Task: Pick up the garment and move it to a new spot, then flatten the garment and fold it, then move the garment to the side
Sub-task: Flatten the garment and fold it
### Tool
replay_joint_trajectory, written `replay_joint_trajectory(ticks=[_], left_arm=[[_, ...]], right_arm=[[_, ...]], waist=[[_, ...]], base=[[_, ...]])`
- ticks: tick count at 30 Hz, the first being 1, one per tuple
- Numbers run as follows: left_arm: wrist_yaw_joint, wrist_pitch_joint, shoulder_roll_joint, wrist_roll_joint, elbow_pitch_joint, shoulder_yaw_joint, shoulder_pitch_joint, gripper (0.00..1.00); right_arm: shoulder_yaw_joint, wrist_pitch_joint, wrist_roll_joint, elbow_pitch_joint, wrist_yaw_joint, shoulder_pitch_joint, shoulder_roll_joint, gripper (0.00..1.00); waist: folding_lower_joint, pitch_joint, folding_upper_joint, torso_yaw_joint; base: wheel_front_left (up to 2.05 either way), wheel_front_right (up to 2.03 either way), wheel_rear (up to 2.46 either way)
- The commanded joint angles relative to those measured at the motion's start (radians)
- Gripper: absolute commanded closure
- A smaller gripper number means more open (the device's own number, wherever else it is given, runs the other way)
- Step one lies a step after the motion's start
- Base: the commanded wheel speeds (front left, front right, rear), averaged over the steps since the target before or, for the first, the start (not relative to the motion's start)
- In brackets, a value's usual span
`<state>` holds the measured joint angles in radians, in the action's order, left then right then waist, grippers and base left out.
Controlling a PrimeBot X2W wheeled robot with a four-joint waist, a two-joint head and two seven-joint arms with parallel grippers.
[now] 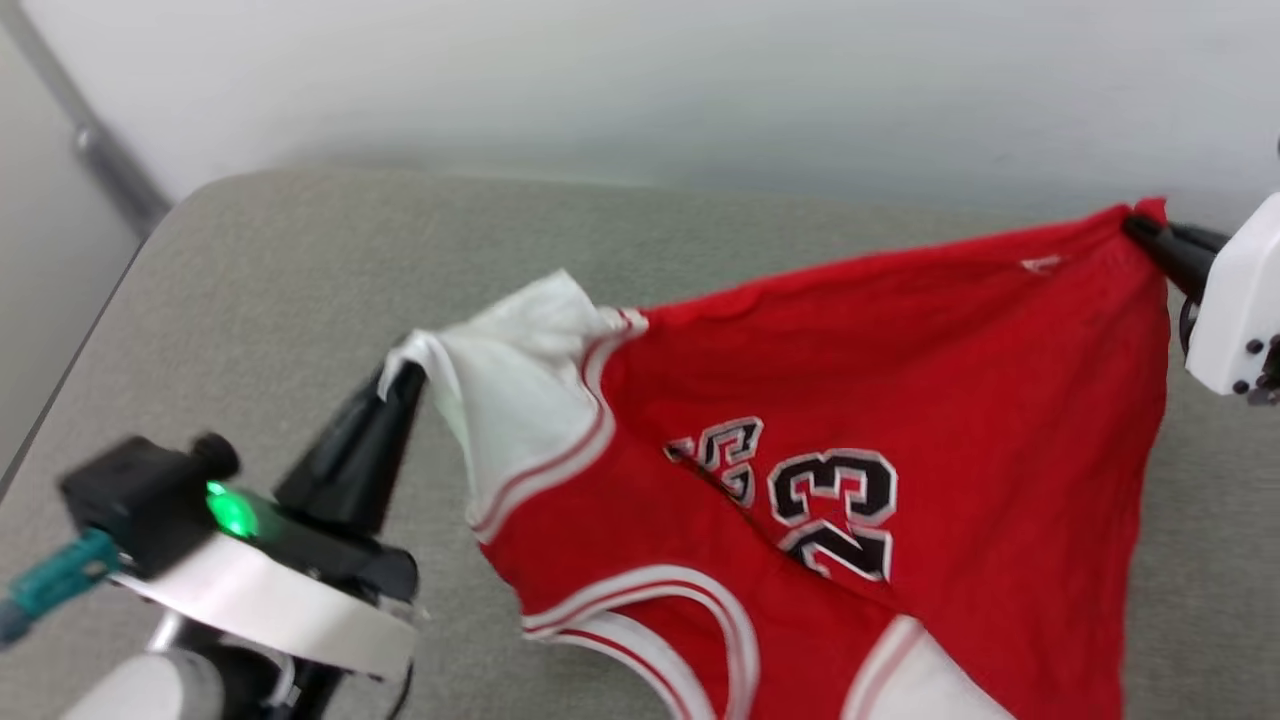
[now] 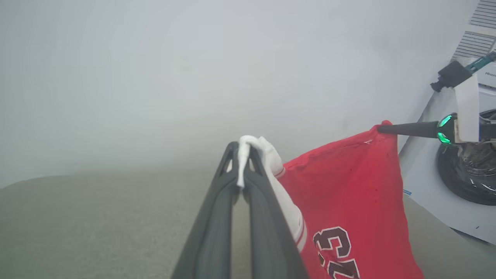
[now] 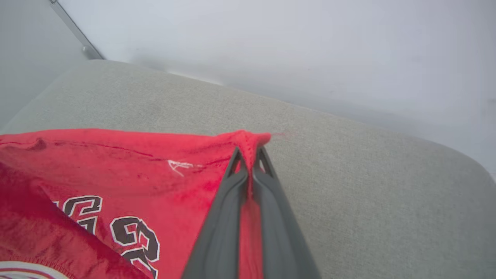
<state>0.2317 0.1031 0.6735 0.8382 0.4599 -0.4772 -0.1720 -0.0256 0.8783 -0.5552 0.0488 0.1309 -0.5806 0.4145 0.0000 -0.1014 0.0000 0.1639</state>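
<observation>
- The left gripper (image 1: 405, 378) was clenched on the tip of a white sleeve, and the right gripper (image 1: 1140, 228) was pinched shut on a red corner of the garment (image 1: 900, 400).
- The garment's lower part was cut off by the head view's bottom edge, and folds partly hid the "23".
- It hung stretched between the grippers over the grey tabletop (image 1: 300, 260), with its long axis left to right.

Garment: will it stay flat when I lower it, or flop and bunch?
Likely floppy: the garment sags in folds between the left pincer and right pincer. Probably light: two small pinched corners carry it. Such edge grips might slip.
</observation>
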Motion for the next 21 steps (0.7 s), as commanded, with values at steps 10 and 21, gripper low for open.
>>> replay_joint_trajectory(ticks=[10,21], left_arm=[[0.036,-0.017,0.066,-0.004,0.093,0.154,-0.181,1.0],[0.039,-0.048,0.101,0.017,0.083,0.256,-0.376,1.0]], right_arm=[[0.027,-0.061,-0.079,-0.18,0.0,-0.068,-0.052,1.0],[0.043,-0.131,-0.084,-0.268,0.0,-0.126,-0.086,1.0]], waist=[[0.0,0.093,0.0,-0.166],[0.0,0.096,0.0,-0.256]], base=[[0.0,0.0,0.0],[0.0,0.0,0.0]])
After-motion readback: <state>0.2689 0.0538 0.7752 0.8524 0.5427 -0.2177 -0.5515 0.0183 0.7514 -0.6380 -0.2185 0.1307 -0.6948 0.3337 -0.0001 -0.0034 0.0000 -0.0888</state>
